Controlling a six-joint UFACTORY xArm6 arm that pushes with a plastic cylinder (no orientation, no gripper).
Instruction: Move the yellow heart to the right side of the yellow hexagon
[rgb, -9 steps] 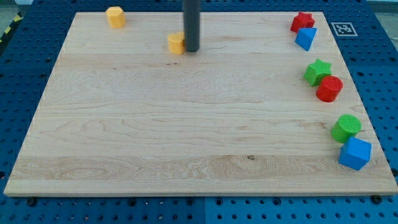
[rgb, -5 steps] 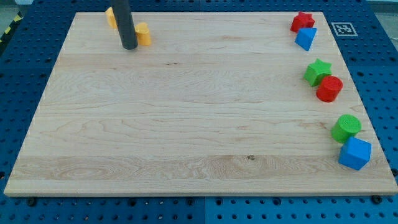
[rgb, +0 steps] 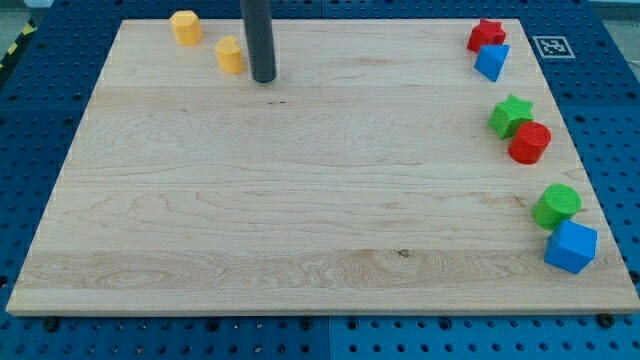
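The rod's upper part is being cut off by the view's top; no pincer is being carried. My tip (rgb: 264, 79) is being observed just right of the yellow heart (rgb: 230, 55), itself lower-right of the yellow hexagon (rgb: 185, 26). No legible writing is being shown.

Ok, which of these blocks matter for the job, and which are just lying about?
Job: yellow heart; yellow hexagon; my tip, just to the heart's right.

Lying about: red star; blue triangle; green star; red cylinder; green cylinder; blue cube.
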